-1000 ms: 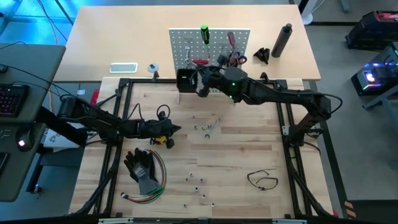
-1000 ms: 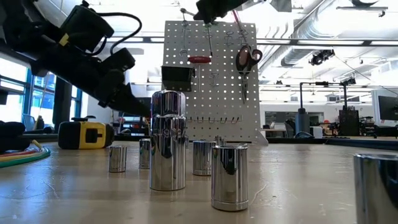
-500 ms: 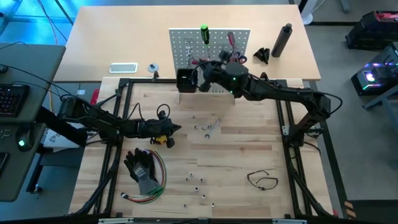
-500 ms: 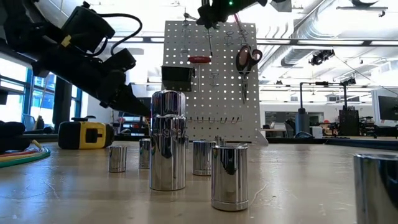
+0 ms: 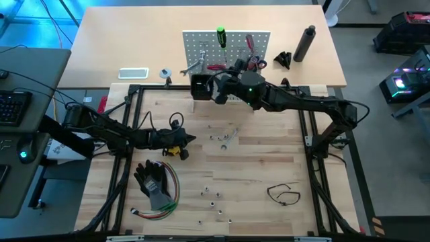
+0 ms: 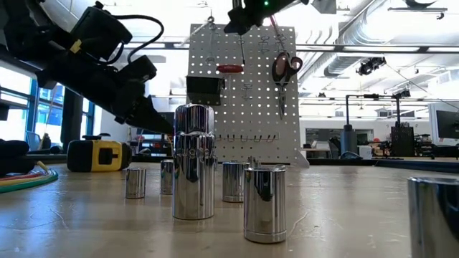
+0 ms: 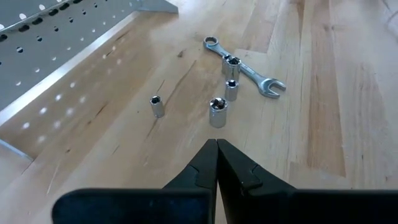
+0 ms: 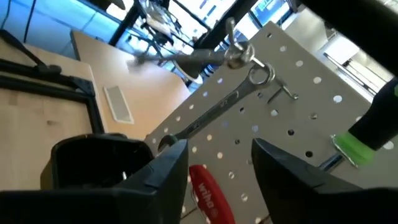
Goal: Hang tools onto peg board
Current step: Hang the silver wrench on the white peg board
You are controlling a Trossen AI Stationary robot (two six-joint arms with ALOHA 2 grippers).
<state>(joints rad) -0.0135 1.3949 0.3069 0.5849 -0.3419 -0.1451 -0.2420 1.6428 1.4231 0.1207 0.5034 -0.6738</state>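
Observation:
The peg board [image 5: 227,48] stands upright at the table's far edge, with a black bin [image 5: 200,86] on its front. On it hang a green-handled screwdriver [image 5: 220,35], red scissors [image 6: 285,68], a red-handled tool [image 6: 231,69] and a silver wrench [image 8: 214,109]. The wrench hangs by its ring end [image 8: 262,74] from a peg. A second silver wrench [image 8: 186,59] shows blurred beside it. My right gripper [image 8: 214,163] is open before the board's upper part, just short of the hanging wrench's lower end. My left gripper [image 7: 216,146] is shut above the table, beside the yellow tape measure [image 5: 173,149].
A loose wrench [image 7: 245,65] and small sockets [image 7: 217,112] lie mid-table. More sockets [image 5: 213,196] lie nearer the front. Black gloves with coloured wires [image 5: 156,185] lie front left, a thin black loop [image 5: 283,193] front right. A black bottle [image 5: 304,42] stands behind the board.
My right gripper has opened at the board's upper part and let go of a silver wrench. The wrench now hangs from the board, and its free end has swung toward the board's left edge.

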